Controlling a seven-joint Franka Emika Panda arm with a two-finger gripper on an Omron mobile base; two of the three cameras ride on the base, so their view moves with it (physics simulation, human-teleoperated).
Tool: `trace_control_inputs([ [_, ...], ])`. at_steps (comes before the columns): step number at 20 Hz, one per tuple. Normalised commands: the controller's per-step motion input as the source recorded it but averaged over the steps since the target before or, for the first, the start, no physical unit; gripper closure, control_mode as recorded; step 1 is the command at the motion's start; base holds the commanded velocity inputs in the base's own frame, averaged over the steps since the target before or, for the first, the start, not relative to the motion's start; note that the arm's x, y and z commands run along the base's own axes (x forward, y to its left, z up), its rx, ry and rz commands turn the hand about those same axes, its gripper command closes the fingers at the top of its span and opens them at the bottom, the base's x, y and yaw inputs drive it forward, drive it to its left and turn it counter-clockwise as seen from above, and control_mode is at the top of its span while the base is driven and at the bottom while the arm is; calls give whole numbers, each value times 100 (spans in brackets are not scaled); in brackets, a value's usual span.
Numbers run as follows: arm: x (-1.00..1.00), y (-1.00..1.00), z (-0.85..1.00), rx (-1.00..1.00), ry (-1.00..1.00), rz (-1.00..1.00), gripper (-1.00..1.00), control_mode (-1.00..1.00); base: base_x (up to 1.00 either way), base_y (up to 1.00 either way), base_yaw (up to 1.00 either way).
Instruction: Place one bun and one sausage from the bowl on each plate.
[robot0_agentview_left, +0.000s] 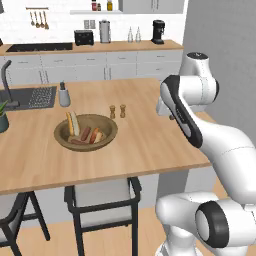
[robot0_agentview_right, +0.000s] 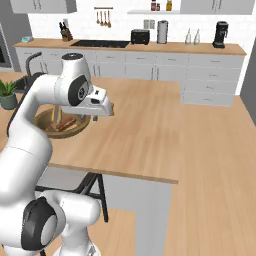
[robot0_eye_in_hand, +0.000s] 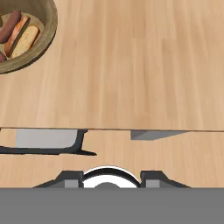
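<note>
I have the bowl (robot0_agentview_left: 86, 131) as my landmark: a wide brown wooden one sitting on the wooden counter (robot0_agentview_left: 145, 145), toward the sink (robot0_agentview_left: 30, 97) side. It holds everything I am meant to move. From the left base camera I count buns (robot0_agentview_left: 73, 123) leaning at its far-left rim and sausages (robot0_agentview_left: 86, 133) lying across the middle, all in a loose pile. From the hand camera the bowl's rim (robot0_eye_in_hand: 46, 39) sits in the top-left corner, with a bun (robot0_eye_in_hand: 25, 40) and a sausage (robot0_eye_in_hand: 9, 27) showing inside.

I cannot find a plate anywhere near the bowl in these views, so my judgement is that nothing has been served yet and the whole job is ahead: each plate needs one bun and one sausage, and I will have to locate the plates first.

The arm (robot0_agentview_left: 182, 115) is raised over the counter, well to the right of the bowl, with the hand pointing down at bare wood near the counter's front edge. The gripper (robot0_eye_in_hand: 107, 181) is barely visible at the bottom of the hand camera, and I cannot tell from the pictures whether its jaws are spread or pressed together; nothing appears between them.

Just behind the bowl stand two small brown shakers (robot0_agentview_left: 117, 111), and a grey soap dispenser (robot0_agentview_left: 64, 95) sits beside the sink. A chair (robot0_agentview_left: 102, 200) is tucked under the counter below the bowl.
</note>
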Motion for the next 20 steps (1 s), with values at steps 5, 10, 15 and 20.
trace_control_inputs([
  [5, 0, 0, 0, 0, 0, 0, -100, 100, -3, 26, 0],
  [10, 0, 0, 0, 0, 0, 0, -100, 100, 0, 100, 0],
  [15, 0, 0, 0, 0, 0, 0, -100, 100, 0, 100, 0],
  [20, 0, 0, 0, 0, 0, 0, -100, 100, 0, 100, 0],
])
